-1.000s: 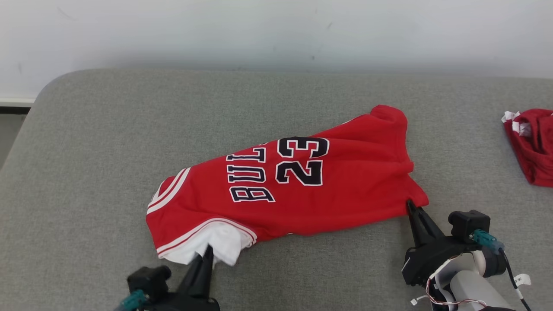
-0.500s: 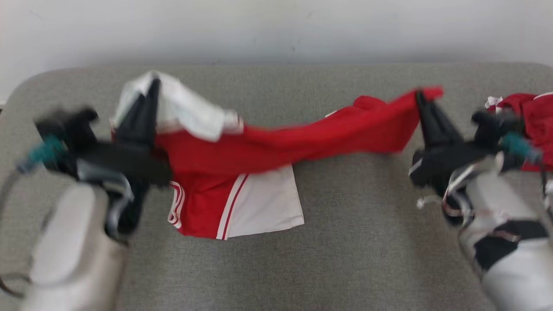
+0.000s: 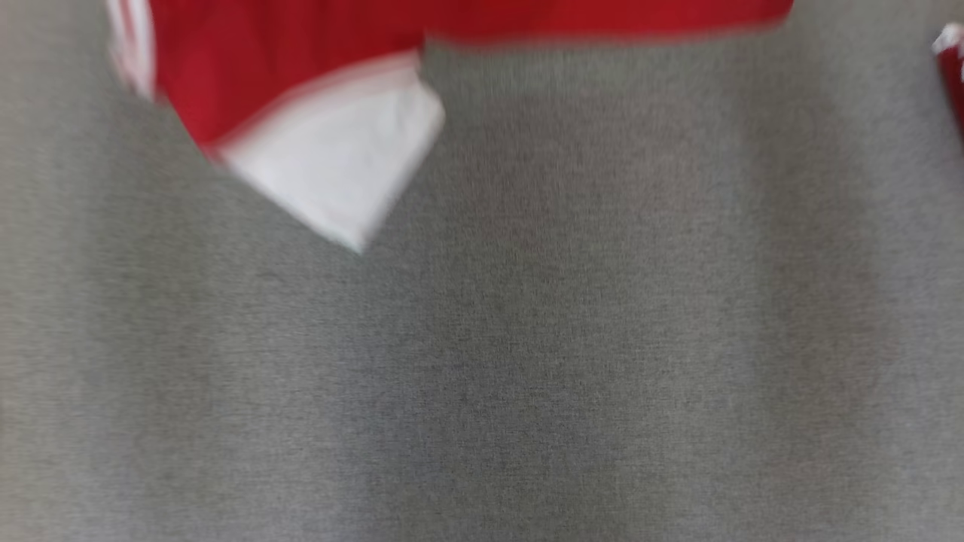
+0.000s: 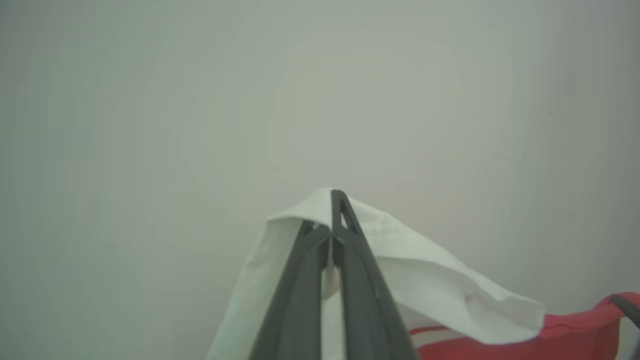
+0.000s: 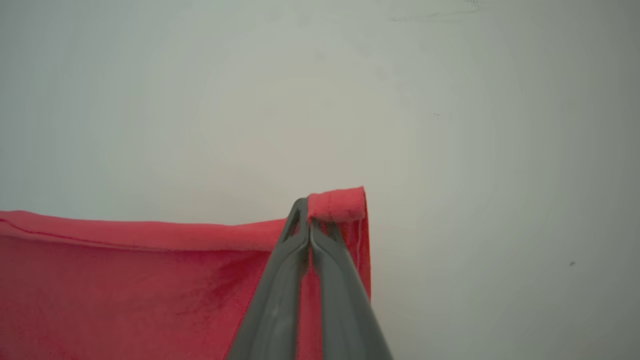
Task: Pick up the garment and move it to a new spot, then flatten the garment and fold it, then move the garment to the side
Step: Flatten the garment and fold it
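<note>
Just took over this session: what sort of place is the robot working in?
Probably an indoor lab or test room set up for garment folding: a grey fabric-covered table, a plain pale wall, and a red-and-white jersey held up over the table.

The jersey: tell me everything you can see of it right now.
The jersey is red, soft-looking fabric with a white panel and white striping at one edge. It hangs stretched between both claws over the grey padded surface, with the white panel drooping lowest. The head view is too blurred to tell whether it touches the surface. The left claw is shut on a white edge, and the right claw is shut on a rolled red hem.
</note>
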{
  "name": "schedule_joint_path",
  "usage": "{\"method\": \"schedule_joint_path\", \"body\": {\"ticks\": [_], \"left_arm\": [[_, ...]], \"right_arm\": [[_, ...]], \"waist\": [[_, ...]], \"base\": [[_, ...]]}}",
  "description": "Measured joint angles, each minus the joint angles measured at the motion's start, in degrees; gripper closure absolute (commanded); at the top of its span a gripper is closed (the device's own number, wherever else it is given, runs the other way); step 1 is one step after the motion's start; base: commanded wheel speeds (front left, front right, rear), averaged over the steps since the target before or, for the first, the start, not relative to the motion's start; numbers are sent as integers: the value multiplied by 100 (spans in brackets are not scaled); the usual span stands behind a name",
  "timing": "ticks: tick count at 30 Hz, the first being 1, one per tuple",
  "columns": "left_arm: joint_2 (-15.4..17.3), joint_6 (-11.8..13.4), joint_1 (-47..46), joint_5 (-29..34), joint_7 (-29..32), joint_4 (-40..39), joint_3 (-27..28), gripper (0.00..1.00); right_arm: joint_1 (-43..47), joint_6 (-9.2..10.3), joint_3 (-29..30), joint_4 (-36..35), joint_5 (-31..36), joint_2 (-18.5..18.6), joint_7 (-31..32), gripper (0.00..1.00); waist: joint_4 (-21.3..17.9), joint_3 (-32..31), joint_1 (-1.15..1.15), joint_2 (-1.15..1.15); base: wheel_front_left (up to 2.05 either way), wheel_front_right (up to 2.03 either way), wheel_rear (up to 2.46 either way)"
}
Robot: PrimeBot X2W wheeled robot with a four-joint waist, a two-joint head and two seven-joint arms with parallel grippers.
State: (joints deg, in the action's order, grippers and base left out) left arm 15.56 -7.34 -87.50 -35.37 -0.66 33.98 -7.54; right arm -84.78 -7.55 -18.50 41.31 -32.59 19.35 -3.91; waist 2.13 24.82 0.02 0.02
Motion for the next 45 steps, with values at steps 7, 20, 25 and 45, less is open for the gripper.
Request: {"method": "schedule_joint_path", "body": {"ticks": [7, 20, 25, 45], "left_arm": [[143, 29, -1747, 466, -30, 1043, -308, 100], [18, 16, -3160, 677, -423, 2334, -666, 100], [20, -11, -3172, 658, -623, 2601, -817, 100], [85, -15, -3144, -3, -948, 2764, -1457, 100]], "right_arm": [[-1606, 0, -64, 787, 110, -67, 114, 100], [-2980, 0, -220, 1912, 335, -146, -175, 100], [-3008, 0, -383, 2150, 333, -235, -314, 100], [-3320, 0, -959, 2544, 127, -319, -631, 100]], "waist": [[-97, 666, 0, 0], [-160, 1202, -2, -1], [-139, 1333, -1, -1], [-118, 1263, -3, -2]], "base": [[0, 0, 0], [0, 0, 0], [0, 0, 0], [0, 0, 0]]}}
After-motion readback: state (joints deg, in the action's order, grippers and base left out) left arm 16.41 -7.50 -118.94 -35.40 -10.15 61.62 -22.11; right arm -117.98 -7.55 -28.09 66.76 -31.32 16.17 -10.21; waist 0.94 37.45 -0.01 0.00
